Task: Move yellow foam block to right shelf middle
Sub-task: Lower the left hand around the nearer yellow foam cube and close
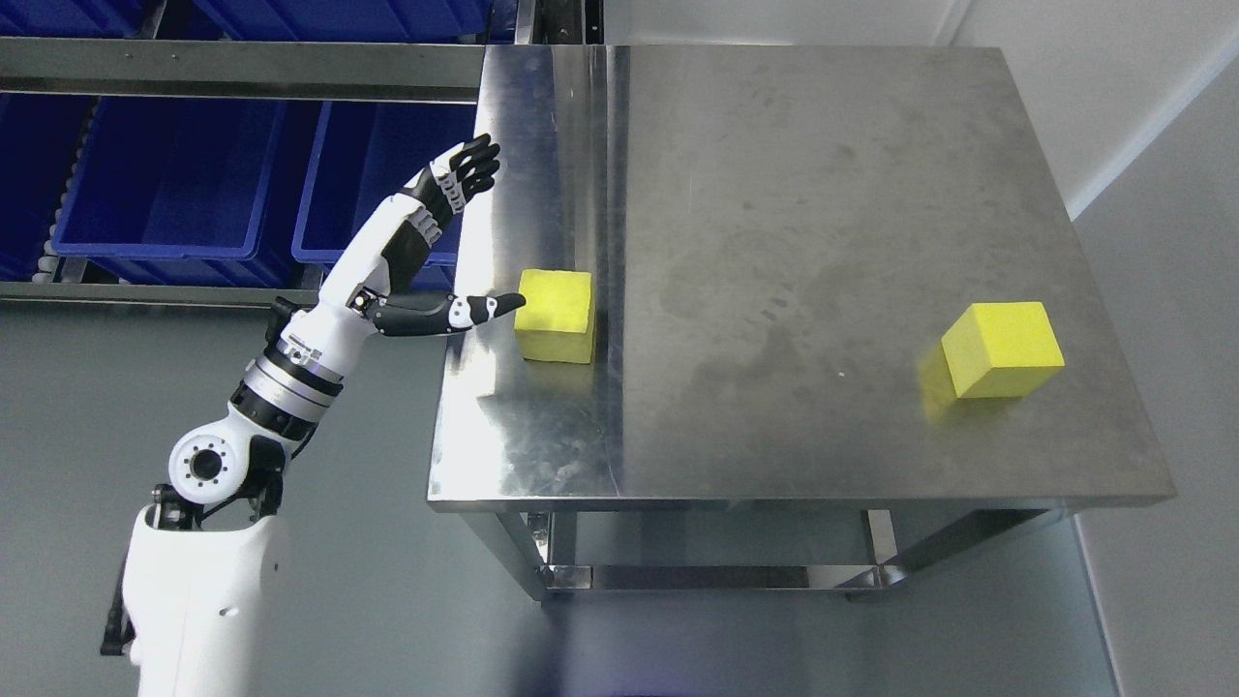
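Note:
A yellow foam block (556,314) sits on the left part of the steel table (823,213). A second yellow foam block (1003,348) sits near the table's right edge. My left hand (465,242) is open beside the table's left edge, to the left of the first block. Its fingers (470,166) point up and away, and its thumb (489,309) stretches right, with the tip at the block's left face. I cannot tell if the thumb touches the block. The right arm is out of view.
Blue bins (174,184) stand on a rack at the back left behind my left arm. A white wall (1162,223) runs along the table's right side. Grey floor lies in front and to the left of the table.

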